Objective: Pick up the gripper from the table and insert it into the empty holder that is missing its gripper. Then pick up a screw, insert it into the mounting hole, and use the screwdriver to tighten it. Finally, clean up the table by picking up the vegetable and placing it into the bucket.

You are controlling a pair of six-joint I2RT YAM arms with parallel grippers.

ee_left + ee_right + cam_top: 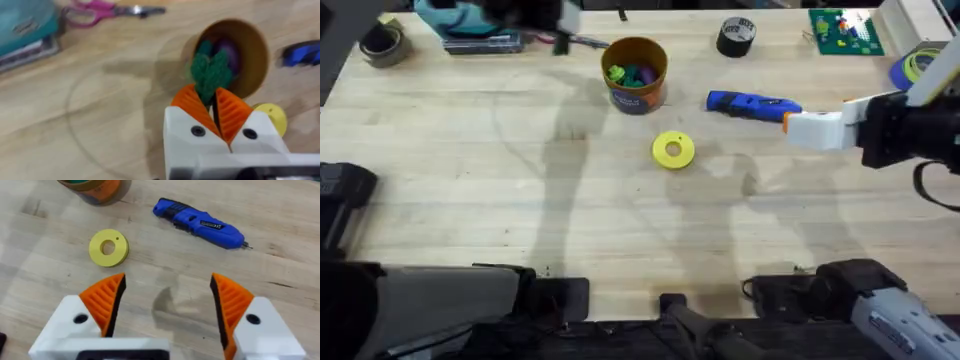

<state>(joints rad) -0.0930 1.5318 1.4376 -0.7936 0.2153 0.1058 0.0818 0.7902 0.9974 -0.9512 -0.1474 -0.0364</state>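
Vegetable (pixel 210 72) pinched in left gripper (pixel 216 107) left of bucket (pixel 250 55).

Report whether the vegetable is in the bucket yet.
Not yet. The vegetable is clamped between the left gripper's orange pads, held to the left of the bucket's open mouth.

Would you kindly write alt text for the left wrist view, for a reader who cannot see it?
The left pincer, white with orange ribbed pads, is shut on the green vegetable, holding it in front of the open mouth of the yellow-orange bucket. Pink-handled scissors lie on the wooden table beyond.
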